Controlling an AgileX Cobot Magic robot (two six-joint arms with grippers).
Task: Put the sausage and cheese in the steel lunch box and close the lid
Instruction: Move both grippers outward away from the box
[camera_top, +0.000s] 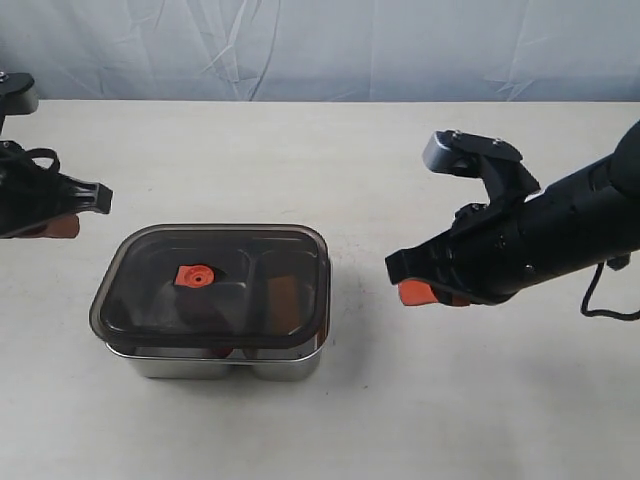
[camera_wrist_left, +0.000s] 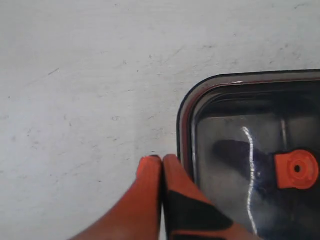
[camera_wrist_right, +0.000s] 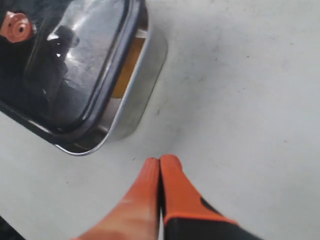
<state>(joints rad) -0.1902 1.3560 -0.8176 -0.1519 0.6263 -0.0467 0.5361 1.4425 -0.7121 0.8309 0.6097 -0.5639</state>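
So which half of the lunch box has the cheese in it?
The half nearest the right gripper: the yellow-orange cheese shows under the lid edge there. The other half of the lunch box, beneath the orange tab, just looks dark.

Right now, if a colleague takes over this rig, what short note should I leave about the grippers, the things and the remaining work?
Left gripper: shut, empty, close to a corner of the lid.
Right gripper: shut, empty, off to the other side of the steel lunch box.
Things: the lid lies on the box. The cheese shows inside, under the lid's edge. The sausage cannot be made out through the dark lid.
Done: cheese in, lid on.
Left: check that the sausage is inside and that the lid sits fully down.
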